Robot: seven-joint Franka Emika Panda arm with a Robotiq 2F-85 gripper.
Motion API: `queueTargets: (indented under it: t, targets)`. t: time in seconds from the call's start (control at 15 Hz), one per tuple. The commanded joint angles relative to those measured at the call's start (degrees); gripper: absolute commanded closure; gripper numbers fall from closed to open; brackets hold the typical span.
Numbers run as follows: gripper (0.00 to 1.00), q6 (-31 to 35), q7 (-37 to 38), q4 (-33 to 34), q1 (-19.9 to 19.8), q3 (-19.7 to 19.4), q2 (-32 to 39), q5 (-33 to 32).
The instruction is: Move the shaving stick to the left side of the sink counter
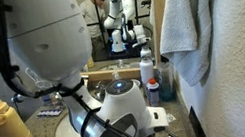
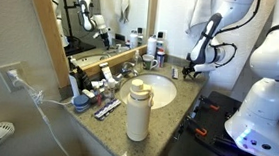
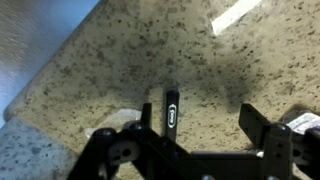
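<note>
**Jaws wide over the stick, nothing gripped yet**

In an exterior view, the white robot body (image 1: 50, 30) hides the work. Only a strip of the speckled grey-brown granite sink counter (image 1: 43, 125) shows.

In an exterior view, the gripper (image 2: 192, 68) hangs low at about 2 o'clock from the white oval basin (image 2: 157, 89).

In the wrist view, the slim black shaving stick (image 3: 172, 108) lies flat, pointing to 12 o'clock. It sits between the spread, empty fingers, nearer the 9 o'clock one. Best to shift toward 9 o'clock to centre it, lower, then pinch across its width.

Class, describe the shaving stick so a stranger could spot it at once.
In the wrist view, find the speckled grey-brown granite counter. The slim black shaving stick lies on it beside the gripper, the only dark, narrow rod there.
</note>
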Motion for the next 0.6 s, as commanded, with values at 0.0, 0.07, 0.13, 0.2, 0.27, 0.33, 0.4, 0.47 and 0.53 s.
queueTargets:
  t: [0.0,0.07,0.13,0.2,0.27,0.33,0.4,0.47,0.53]
  targets:
    - [0.44,1.4,-2.3,0.8,-1.9,2.3,1.1,0.9]
    - [0.51,1.4,-2.5,0.9,-1.7,2.2,1.2,0.9]
    - [0.59,1.4,-2.8,1.0,-1.9,2.3,1.2,0.9]
    - [0.66,1.5,-2.8,1.1,-1.9,2.4,1.2,0.9]
    - [0.74,1.5,-2.8,1.1,-1.8,2.3,1.1,0.9]
    - [0.81,1.5,-2.8,1.1,-1.8,2.3,1.0,0.9]
    - [0.89,1.5,-2.8,1.1,-1.9,2.4,1.0,0.9]
    - [0.95,1.5,-2.8,1.0,-1.8,2.4,0.9,0.9]
    - [0.99,1.5,-2.8,1.0,-1.7,2.5,0.8,0.9]
